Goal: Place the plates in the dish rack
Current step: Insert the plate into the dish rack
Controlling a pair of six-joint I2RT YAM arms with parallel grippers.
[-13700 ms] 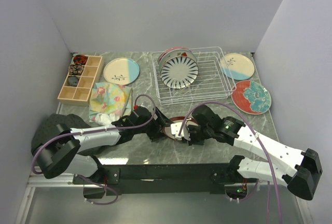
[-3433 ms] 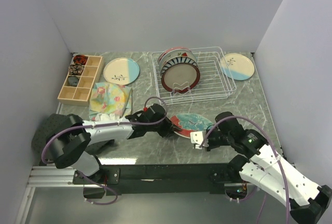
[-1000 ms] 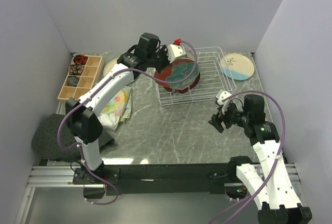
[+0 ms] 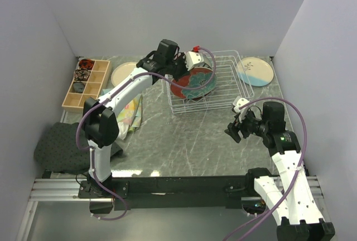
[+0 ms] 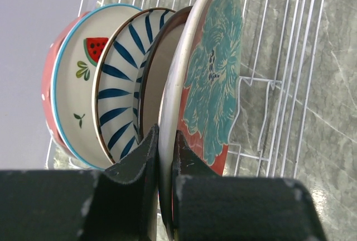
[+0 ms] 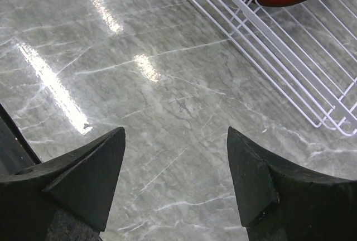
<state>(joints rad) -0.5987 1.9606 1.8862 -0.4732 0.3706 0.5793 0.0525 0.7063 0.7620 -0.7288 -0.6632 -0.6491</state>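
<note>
My left gripper (image 4: 179,75) is shut on the rim of the red floral plate (image 4: 196,83) and holds it on edge over the white wire dish rack (image 4: 231,87). The left wrist view shows both fingers (image 5: 146,146) pinching that rim, and the red floral plate (image 5: 215,73) stands just in front of a brown-rimmed plate (image 5: 162,62), a navy striped plate (image 5: 120,79) and a watermelon-print plate (image 5: 78,85). Whether it rests on the dish rack (image 5: 279,85) I cannot tell. My right gripper (image 4: 233,131) is open and empty above the marble table (image 6: 184,85), near the rack's front corner (image 6: 290,57).
A cream-and-blue plate (image 4: 255,71) lies right of the rack, and another (image 4: 120,73) lies left of it, partly behind my left arm. A wooden compartment box (image 4: 85,83), a floral cloth (image 4: 125,112) and a dark grey cloth (image 4: 61,146) occupy the left side.
My left gripper has carried the red floral plate up and over to the rack, closer against the standing plates. The right arm has moved up and to the right.
</note>
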